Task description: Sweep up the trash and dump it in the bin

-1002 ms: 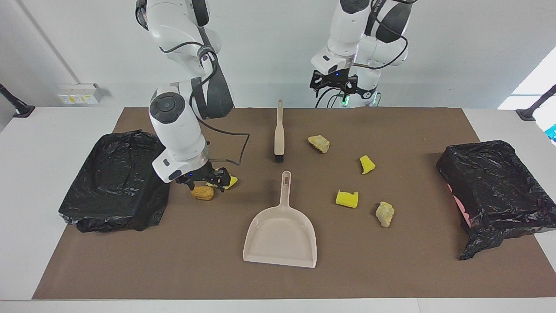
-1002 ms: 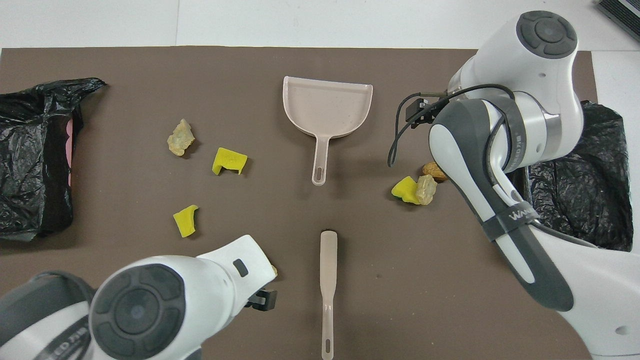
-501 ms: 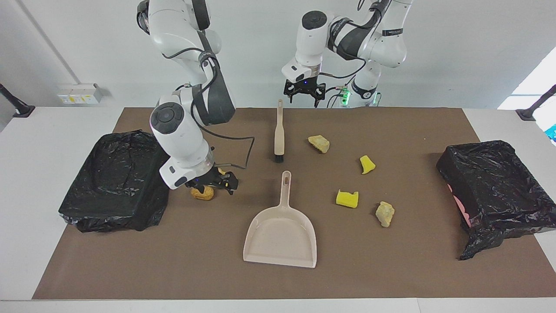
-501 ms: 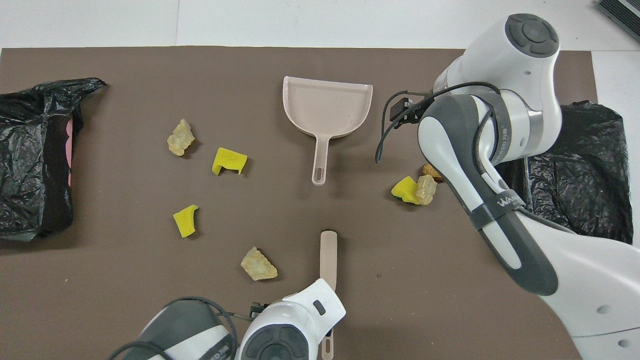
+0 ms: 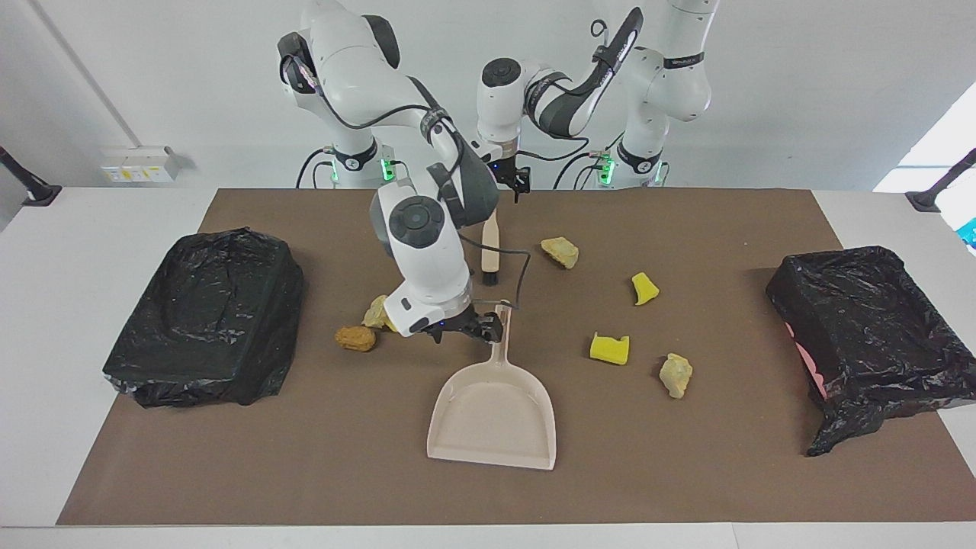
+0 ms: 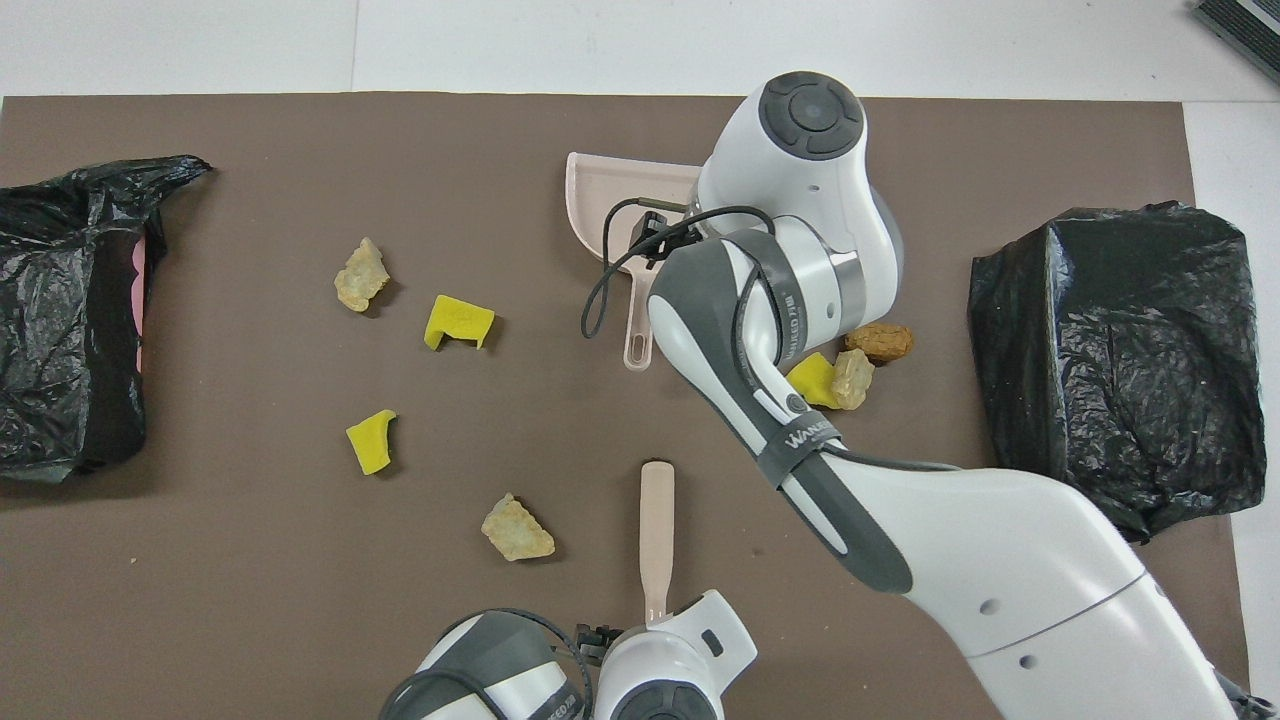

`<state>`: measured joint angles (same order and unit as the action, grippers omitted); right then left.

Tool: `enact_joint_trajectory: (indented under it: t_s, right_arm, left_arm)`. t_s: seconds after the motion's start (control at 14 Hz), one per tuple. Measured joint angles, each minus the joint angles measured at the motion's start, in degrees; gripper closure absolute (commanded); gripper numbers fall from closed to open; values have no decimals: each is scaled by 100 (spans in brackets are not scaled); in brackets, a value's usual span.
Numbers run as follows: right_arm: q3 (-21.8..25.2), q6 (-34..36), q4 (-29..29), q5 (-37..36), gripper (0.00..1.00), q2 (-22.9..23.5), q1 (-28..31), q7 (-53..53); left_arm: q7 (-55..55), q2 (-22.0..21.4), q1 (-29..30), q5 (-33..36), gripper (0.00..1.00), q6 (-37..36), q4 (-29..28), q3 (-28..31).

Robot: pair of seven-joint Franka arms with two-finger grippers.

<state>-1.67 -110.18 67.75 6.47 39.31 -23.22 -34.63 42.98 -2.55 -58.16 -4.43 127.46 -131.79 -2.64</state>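
**Both arms over the sweeping tools, trash lying loose**

While the right gripper (image 5: 467, 328) hangs low just beside the dustpan (image 5: 494, 415) handle, its fingers spread and holding nothing, the left gripper (image 5: 512, 179) sits over the top end of the brush (image 5: 489, 255), also spread and empty.

The dustpan lies flat with its handle pointing toward the robots and its wide mouth away from them. The brush lies nearer the robots than the dustpan, nearly in line with its handle, bristles toward the dustpan.

The trash (image 5: 609, 348) is scattered round the dustpan. Toward the right arm's end, a brown nugget (image 5: 355, 338), a pale lump (image 5: 375, 311) and a yellow piece (image 6: 812, 381) bunch together, the lump and yellow piece touching. Toward the left arm's end lie two yellow pieces and two pale lumps, well apart from one another.

A black-bagged bin (image 5: 204, 316) stands at the right arm's end of the brown mat (image 5: 305, 473), another (image 5: 869, 335) at the left arm's end. Bare mat lies open between trash and bins.

The right arm's band has lettering that begins "WAN".
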Motion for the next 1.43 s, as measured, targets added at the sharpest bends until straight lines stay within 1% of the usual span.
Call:
enact_joint_trajectory:
  t_s: [0.14, 0.21, 0.29, 0.36, 0.43, 0.57, 0.72, 0.79, 0.86, 0.93, 1.0, 1.07, 1.22, 1.29, 1.36, 1.43]
  right_arm:
    - [-17, -401, -70, 0, 0, 222, -160, -96]
    - [-47, -521, -115, 0, 0, 321, -199, -116]
    - [-93, -563, -181, 0, 0, 417, -222, -118]
    - [-101, -561, -241, 0, 0, 494, -289, -118]
    - [-97, -513, -277, -32, 2, 531, -370, -118]
    - [-99, -166, -353, -296, 7, 531, -526, -118]
    - [-104, 173, -400, -645, 9, 482, -646, -118]
    - [-104, 249, -401, -736, 14, 450, -666, -118]
    - [-104, 271, -401, -776, 17, 431, -667, -118]
    - [-103, 283, -400, -785, 22, 426, -663, -118]
    - [-101, 285, -392, -786, 26, 427, -660, -118]
    - [-100, 284, -384, -786, 28, 427, -654, -118]
    - [-95, 284, -356, -786, 41, 427, -640, -118]
    - [-88, 284, -333, -787, 49, 427, -636, -118]
    - [-84, 284, -307, -787, 61, 427, -634, -118]
    - [-80, 284, -285, -787, 89, 427, -633, -118]
  left_arm:
    - [31, -1, -17, -52, 10, 5, 0, -3]
    - [32, -1, -29, -113, 17, 5, 0, -3]
    - [32, -1, -44, -165, 22, 6, 0, -3]
    - [32, -1, -63, -212, 22, 6, 0, 0]
    - [34, 1, -76, -246, 23, 6, -7, 0]
    - [36, 21, -80, -269, 25, 6, -37, 4]
    - [36, 37, -80, -272, 25, 6, -53, 8]
    - [36, 38, -81, -273, 33, 6, -55, 8]
    - [36, 38, -81, -274, 34, 6, -55, 8]
    - [37, 38, -82, -276, 42, 6, -55, 8]
    - [37, 39, -82, -301, 47, 6, -56, 8]
    - [37, 44, -82, -372, 47, 6, -58, 9]
    - [37, 60, -82, -442, 47, 5, -64, 8]
    - [37, 70, -83, -453, 49, 4, -64, 8]
    - [38, 81, -83, -458, 59, -1, -65, 9]
    - [38, 92, -83, -460, 79, -11, -65, 9]
